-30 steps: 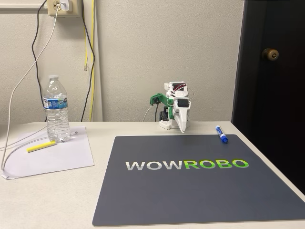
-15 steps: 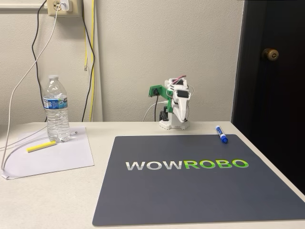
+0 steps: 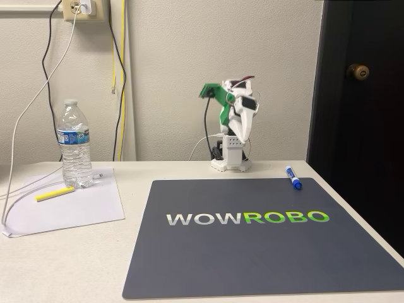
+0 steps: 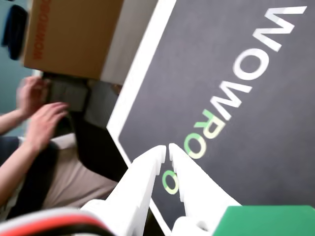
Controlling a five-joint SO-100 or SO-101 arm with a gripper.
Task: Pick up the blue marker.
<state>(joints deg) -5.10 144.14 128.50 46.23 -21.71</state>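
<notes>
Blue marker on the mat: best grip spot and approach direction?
Grip the barrel of the blue marker mid-length, coming down from above with the jaws across its narrow width. It lies flat near the far right edge of the dark mat, apart from everything else. The gripper looks shut, so it would likely need to open first.

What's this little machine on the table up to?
A small robot arm at the back of the table is rising from its folded pose. Its gripper is shut and empty, hanging over the dark mat. The blue marker it's after lies untouched near the mat's far right corner.
</notes>
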